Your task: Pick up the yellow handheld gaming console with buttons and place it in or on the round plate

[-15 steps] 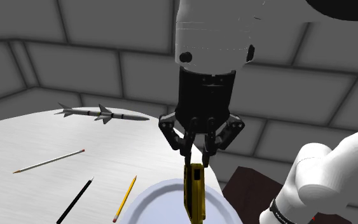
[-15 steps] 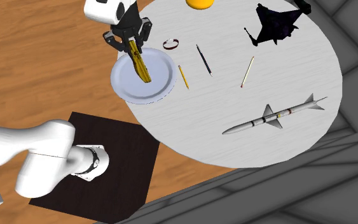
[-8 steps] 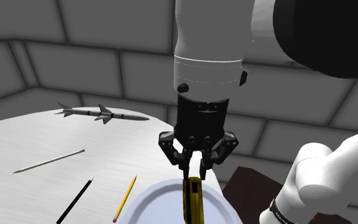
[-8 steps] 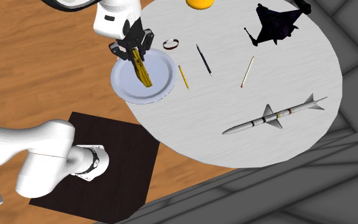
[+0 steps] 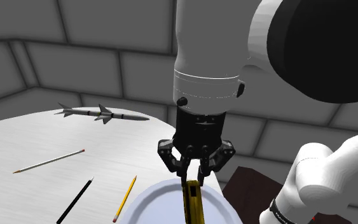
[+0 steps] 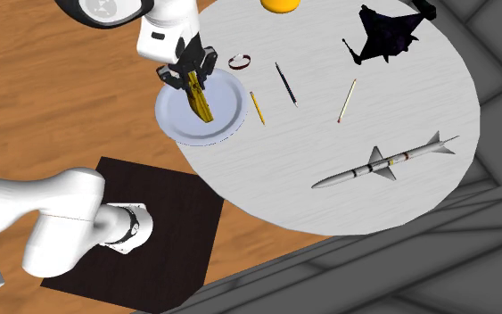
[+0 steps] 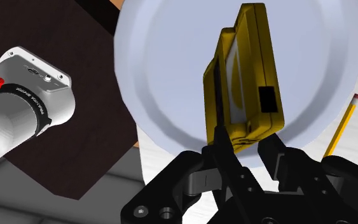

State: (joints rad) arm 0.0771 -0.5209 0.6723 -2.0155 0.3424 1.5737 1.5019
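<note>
The yellow handheld console (image 7: 244, 83) hangs end-down from my gripper (image 7: 247, 143), whose black fingers (image 7: 225, 153) are shut on its upper end. It is right over the round pale plate (image 7: 165, 70); whether its lower end touches the plate I cannot tell. In the shoulder view the gripper (image 5: 193, 170) holds the console (image 5: 193, 203) upright above the plate (image 5: 155, 203) at the table's near edge. In the second exterior view the gripper (image 6: 189, 76), console (image 6: 201, 101) and plate (image 6: 225, 119) lie at the round table's left edge.
On the white round table (image 6: 391, 107) lie a yellow pencil (image 6: 257, 107) beside the plate, a black pen (image 6: 283, 83), a wooden pencil (image 6: 348, 100), a small ring (image 6: 239, 61), a missile model (image 6: 387, 161) and a black aircraft (image 6: 387, 34). The dark stand (image 6: 160, 223) sits on a wooden floor.
The gripper has come down towards the plate with the console still clasped, and the arm's upper links have swung in above it. Nothing on the table has moved.
</note>
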